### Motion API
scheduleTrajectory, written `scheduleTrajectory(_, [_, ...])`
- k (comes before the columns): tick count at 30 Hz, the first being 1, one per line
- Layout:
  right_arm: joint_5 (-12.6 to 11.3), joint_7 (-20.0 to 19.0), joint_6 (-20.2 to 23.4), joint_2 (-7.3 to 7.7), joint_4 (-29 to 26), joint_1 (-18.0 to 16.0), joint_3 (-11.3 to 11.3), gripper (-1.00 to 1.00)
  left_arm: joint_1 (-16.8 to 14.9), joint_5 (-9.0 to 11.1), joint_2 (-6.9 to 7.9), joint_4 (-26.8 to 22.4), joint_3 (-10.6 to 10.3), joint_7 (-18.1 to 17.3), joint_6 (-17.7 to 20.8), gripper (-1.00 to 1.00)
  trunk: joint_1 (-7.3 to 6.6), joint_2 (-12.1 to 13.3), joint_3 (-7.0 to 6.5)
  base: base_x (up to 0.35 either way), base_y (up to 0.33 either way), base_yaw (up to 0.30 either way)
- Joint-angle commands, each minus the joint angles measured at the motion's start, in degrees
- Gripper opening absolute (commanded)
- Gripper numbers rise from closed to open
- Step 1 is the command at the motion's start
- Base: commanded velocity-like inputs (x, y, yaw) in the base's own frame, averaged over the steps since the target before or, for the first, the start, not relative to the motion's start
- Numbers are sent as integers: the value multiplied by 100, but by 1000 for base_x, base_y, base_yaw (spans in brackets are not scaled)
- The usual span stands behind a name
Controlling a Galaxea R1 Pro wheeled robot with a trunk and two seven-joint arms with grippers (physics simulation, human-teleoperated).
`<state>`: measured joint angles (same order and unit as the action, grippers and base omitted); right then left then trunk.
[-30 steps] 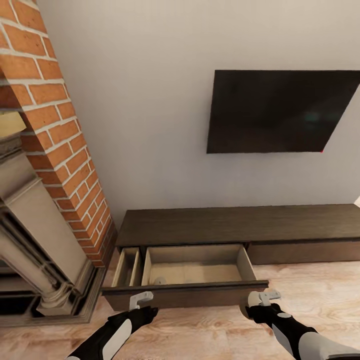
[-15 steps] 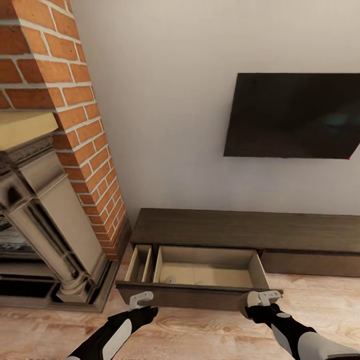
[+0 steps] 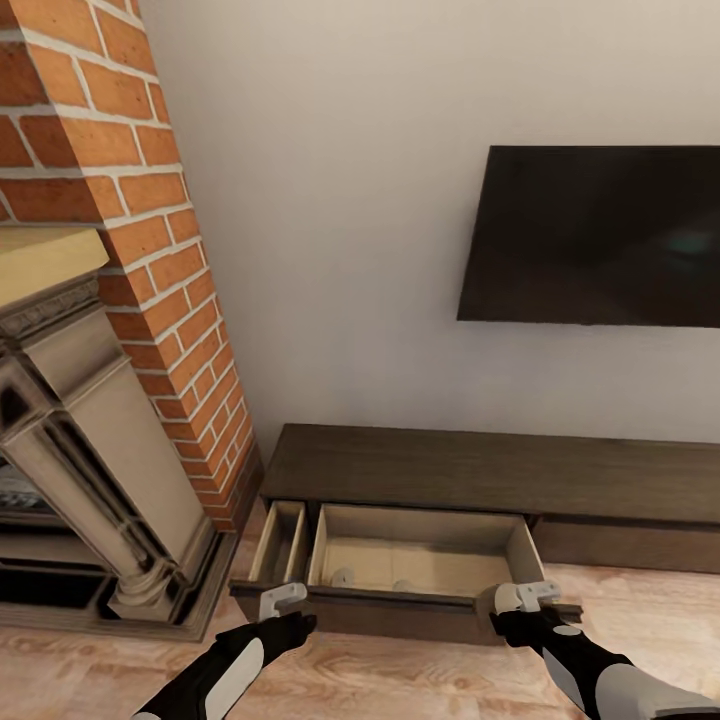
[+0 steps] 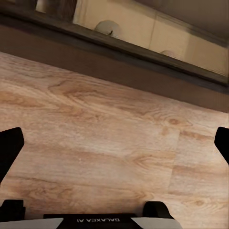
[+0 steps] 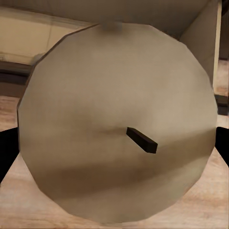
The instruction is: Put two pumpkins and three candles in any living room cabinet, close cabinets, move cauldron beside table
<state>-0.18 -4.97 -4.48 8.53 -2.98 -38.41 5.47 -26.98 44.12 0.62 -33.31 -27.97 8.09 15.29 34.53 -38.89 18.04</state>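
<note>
head cam sits high, looking forward and down at the cabinet (image 3: 480, 470) from in front of its open drawer (image 3: 420, 550), mid-range. left wrist cam is low over the wood floor (image 4: 109, 143) just in front of the cabinet, facing the drawer front; shares that drawer with head cam. right wrist cam is very close on a candle (image 5: 119, 129) top, drawer interior behind it.

The cabinet (image 3: 440, 470) has its wide drawer (image 3: 420, 550) pulled out, open from above, most of its pale floor bare; two candles (image 3: 345, 577) sit by the front wall. The fireplace (image 3: 90, 480) crowds the left side. The right end effector (image 3: 527, 597) carries a candle (image 5: 117, 129).
</note>
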Motion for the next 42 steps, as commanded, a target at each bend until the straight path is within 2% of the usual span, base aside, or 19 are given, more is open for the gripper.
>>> scheduleTrajectory(1, [0, 5, 0, 0, -1, 0, -2, -100, 0, 0, 0, 0, -3, 0, 0, 100, 0, 0, 0, 333, 0, 0])
scheduleTrajectory(23, [0, 5, 0, -6, 10, 0, -2, -100, 0, -9, 0, 0, -21, 0, 0, 100, 0, 0, 0, 324, 0, 0])
scheduleTrajectory(42, [8, 19, 9, -17, 86, 159, -2, -100, 0, 26, -26, 15, -50, -8, -9, 100, 0, 0, 0, 18, 0, 0])
